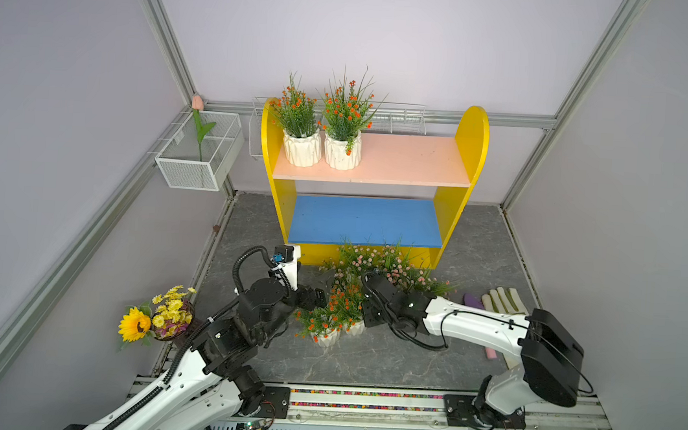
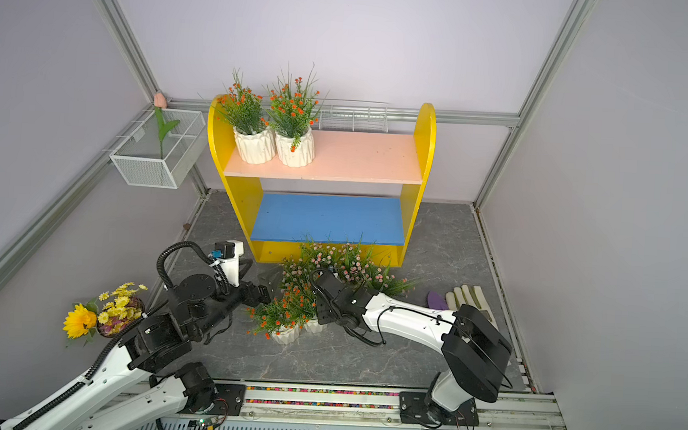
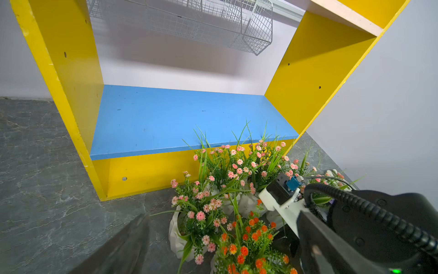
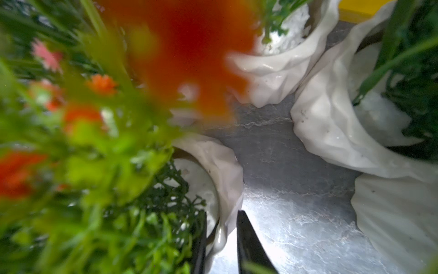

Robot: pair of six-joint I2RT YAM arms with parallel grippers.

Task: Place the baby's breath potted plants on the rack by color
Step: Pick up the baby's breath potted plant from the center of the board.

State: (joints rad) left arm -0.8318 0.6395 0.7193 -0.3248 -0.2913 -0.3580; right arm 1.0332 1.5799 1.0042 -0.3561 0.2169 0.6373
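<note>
**Rack** (image 1: 471, 150): stands at the centre of both top views, against the back wall. Its pale pink upper board (image 1: 411, 158) carries two orange-bloom plants (image 1: 301, 148), side by side at its left end. The rest of that board is bare. The blue lower board (image 1: 366, 221) holds nothing. Judgement: only a small part of the sorting is done, and no pink plant is shelved.

**Outstanding:** a cluster stands on the grey floor (image 1: 366, 365) below frame centre, just in front of the rack. The pink-bloom plants (image 1: 388, 264) are nearest the rack, their count unclear under the foliage. Two floor orange plants (image 1: 327, 325) stand just below them.

**Right gripper** (image 4: 221, 213): closing across the rim of an orange plant's pot (image 4: 227, 170), one finger inside and one outside. The pot is not yet lifted.

**Left gripper** (image 1: 317, 298): jaws wide apart and empty, just left of the cluster.
</note>
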